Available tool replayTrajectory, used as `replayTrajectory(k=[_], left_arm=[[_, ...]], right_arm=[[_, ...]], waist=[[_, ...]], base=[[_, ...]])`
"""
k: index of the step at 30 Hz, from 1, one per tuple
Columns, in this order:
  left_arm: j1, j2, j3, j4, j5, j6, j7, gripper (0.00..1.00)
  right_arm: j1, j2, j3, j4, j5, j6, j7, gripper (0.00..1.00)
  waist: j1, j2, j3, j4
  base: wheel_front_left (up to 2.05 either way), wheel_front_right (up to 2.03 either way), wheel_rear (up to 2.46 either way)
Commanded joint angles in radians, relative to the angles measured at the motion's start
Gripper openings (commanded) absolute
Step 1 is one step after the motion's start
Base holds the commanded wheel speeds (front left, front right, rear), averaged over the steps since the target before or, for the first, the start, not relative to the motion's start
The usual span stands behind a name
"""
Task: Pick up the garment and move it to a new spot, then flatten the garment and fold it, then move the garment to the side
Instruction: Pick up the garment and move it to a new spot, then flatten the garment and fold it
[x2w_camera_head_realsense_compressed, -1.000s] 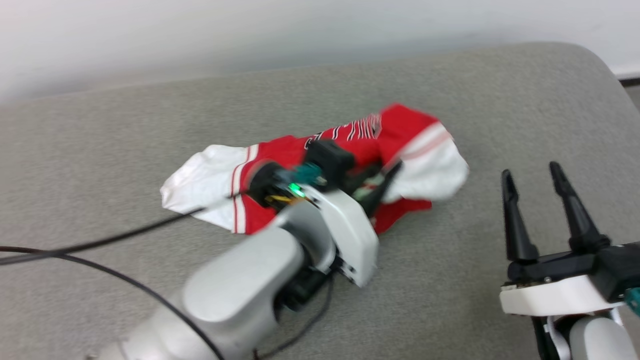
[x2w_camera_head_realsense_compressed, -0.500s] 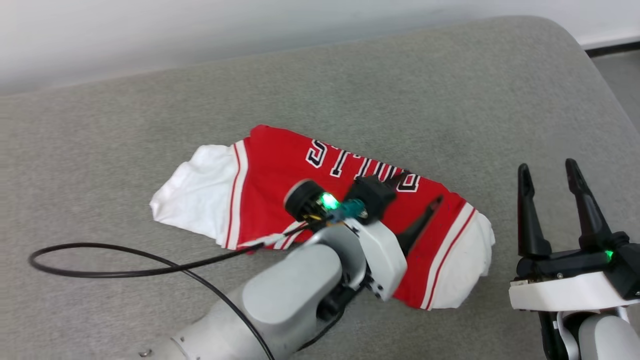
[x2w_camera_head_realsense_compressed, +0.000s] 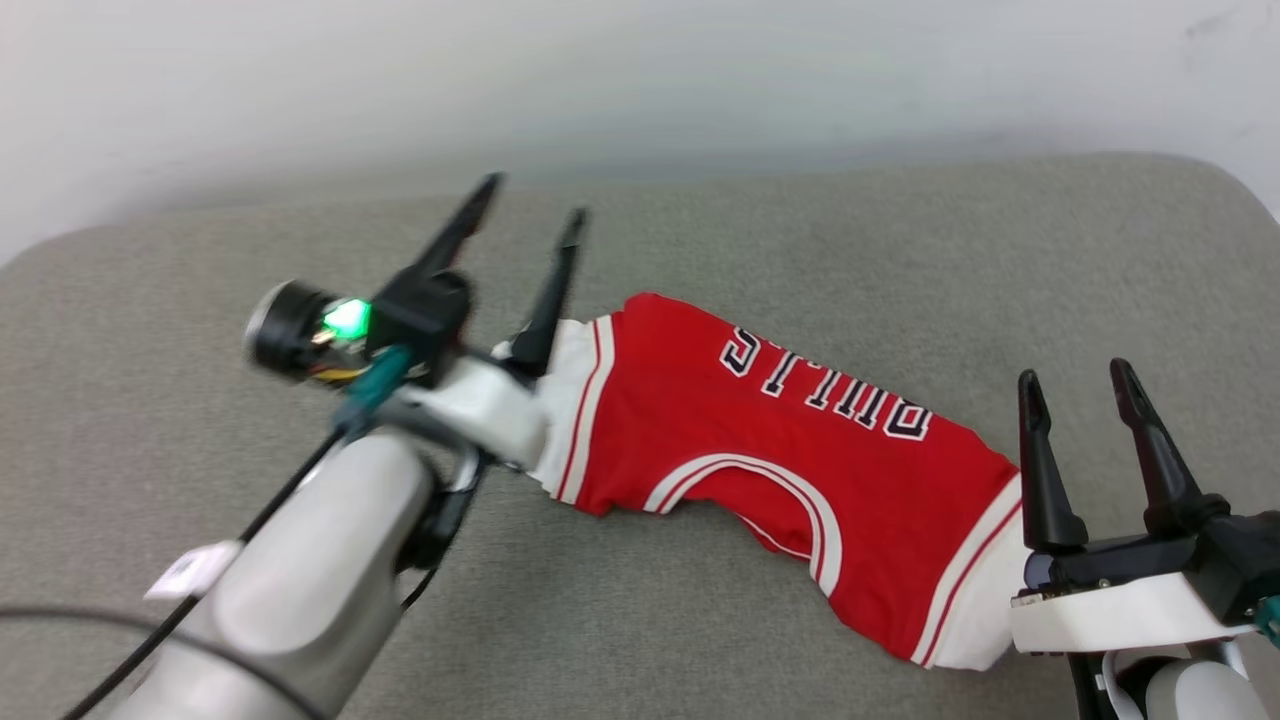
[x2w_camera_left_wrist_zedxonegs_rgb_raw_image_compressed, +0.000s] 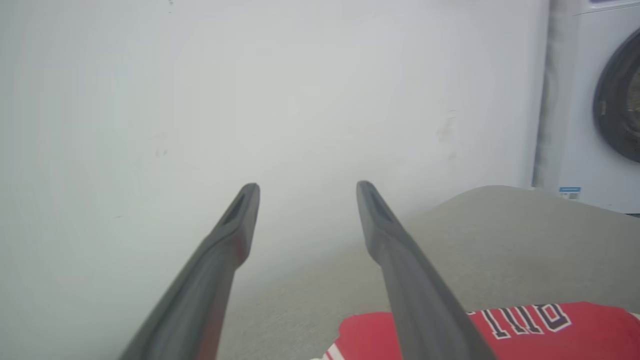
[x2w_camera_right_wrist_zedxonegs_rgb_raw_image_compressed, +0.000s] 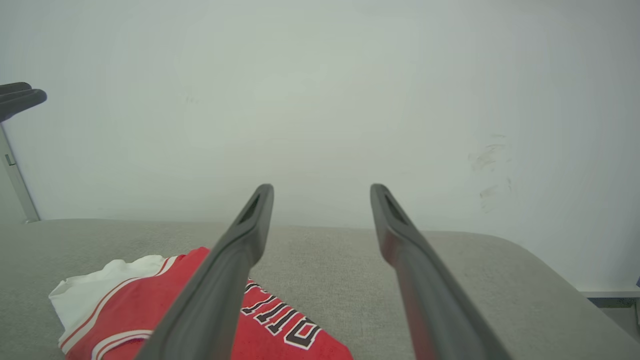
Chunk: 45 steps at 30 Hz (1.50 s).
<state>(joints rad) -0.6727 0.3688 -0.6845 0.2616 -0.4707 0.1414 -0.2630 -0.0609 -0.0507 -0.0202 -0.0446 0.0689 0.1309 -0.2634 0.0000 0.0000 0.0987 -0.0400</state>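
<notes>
The garment (x2w_camera_head_realsense_compressed: 780, 440), a red jersey with white sleeves, striped trim and black block letters, lies spread on the grey cushioned surface (x2w_camera_head_realsense_compressed: 900, 250). It shows low in the left wrist view (x2w_camera_left_wrist_zedxonegs_rgb_raw_image_compressed: 525, 330) and at the lower left of the right wrist view (x2w_camera_right_wrist_zedxonegs_rgb_raw_image_compressed: 150, 305). My left gripper (x2w_camera_head_realsense_compressed: 530, 200) is raised above the garment's left sleeve, open and empty, fingers pointing toward the wall. My right gripper (x2w_camera_head_realsense_compressed: 1075, 375) stands open and empty at the garment's right end, in front of its right sleeve.
A pale wall (x2w_camera_head_realsense_compressed: 640, 80) runs behind the cushioned surface. A washing machine (x2w_camera_left_wrist_zedxonegs_rgb_raw_image_compressed: 605, 100) stands at the right of the left wrist view. A black cable (x2w_camera_head_realsense_compressed: 60, 620) trails from my left arm at the lower left.
My left gripper opened, let go of the garment and rose up and to the left. The garment now lies spread out, letters showing. The head camera has shifted. The right gripper stayed open.
</notes>
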Motion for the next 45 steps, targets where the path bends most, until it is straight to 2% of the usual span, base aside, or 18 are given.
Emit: replayTrajectory(k=[1, 5, 8, 12, 18, 23, 24, 30, 39, 42, 45], left_arm=[[0.051, 0.021, 0.037, -0.027, 0.021, 0.010, -0.002, 1.00], [0.222, 0.070, 0.169, -0.125, 0.054, 0.035, -0.002, 1.00], [0.363, 0.072, 0.260, -0.208, 0.076, 0.045, -0.002, 1.00], [0.527, 0.028, 0.349, -0.294, 0.105, 0.032, -0.003, 1.00], [0.672, -0.095, 0.451, -0.380, 0.156, -0.027, -0.003, 1.00], [0.722, -0.179, 0.521, -0.397, 0.209, -0.085, -0.003, 1.00], [0.722, -0.179, 0.521, -0.397, 0.209, -0.085, -0.003, 1.00], [0.720, -0.223, 0.573, -0.378, 0.269, -0.157, -0.003, 1.00], [0.701, -0.274, 0.631, -0.371, 0.321, -0.211, -0.003, 1.00], [0.694, -0.284, 0.646, -0.374, 0.328, -0.222, -0.003, 1.00], [0.682, -0.295, 0.654, -0.375, 0.336, -0.231, -0.003, 1.00]], right_arm=[[0.012, 0.000, 0.000, 0.001, -0.008, 0.000, -0.002, 1.00], [0.025, 0.001, 0.006, -0.003, -0.014, 0.000, -0.002, 1.00], [0.034, 0.001, 0.013, -0.004, -0.019, 0.000, -0.002, 1.00], [0.053, 0.001, 0.013, -0.001, -0.027, 0.000, -0.002, 1.00], [0.072, 0.001, 0.012, 0.003, -0.005, 0.000, -0.002, 1.00], [0.070, 0.001, 0.014, -0.004, 0.005, 0.000, -0.002, 1.00], [0.070, 0.001, 0.014, -0.004, 0.005, 0.000, -0.002, 1.00], [0.058, 0.001, 0.014, -0.008, 0.011, 0.000, -0.002, 1.00], [0.067, 0.001, 0.001, 0.009, 0.016, 0.000, -0.001, 1.00], [0.070, -0.009, 0.019, 0.022, 0.014, 0.000, 0.111, 1.00], [0.053, -0.080, 0.039, -0.013, 0.014, 0.000, 0.302, 1.00]], waist=[[0.0000, 0.0000, -0.032, 0.031], [0.0000, 0.0000, -0.053, 0.045], [0.0000, 0.0000, -0.064, 0.051], [0.0000, 0.0000, -0.077, 0.061], [0.0000, 0.0000, -0.079, 0.071], [0.0000, 0.0000, -0.073, 0.073], [0.0000, 0.0000, -0.073, 0.073], [0.0000, 0.0000, -0.061, 0.065], [0.0000, 0.0000, -0.020, 0.049], [0.0000, 0.0000, 0.000, 0.043], [0.0000, 0.0000, 0.028, 0.042]], base=[[0.00, 0.00, 0.00], [0.00, 0.00, 0.00], [0.00, 0.00, 0.00], [0.00, 0.00, 0.00], [0.00, 0.00, 0.00], [0.00, 0.00, 0.00], [0.00, 0.00, 0.00], [0.00, 0.00, 0.00], [0.00, 0.00, 0.00], [0.00, 0.00, 0.00], [0.00, 0.00, 0.00]])
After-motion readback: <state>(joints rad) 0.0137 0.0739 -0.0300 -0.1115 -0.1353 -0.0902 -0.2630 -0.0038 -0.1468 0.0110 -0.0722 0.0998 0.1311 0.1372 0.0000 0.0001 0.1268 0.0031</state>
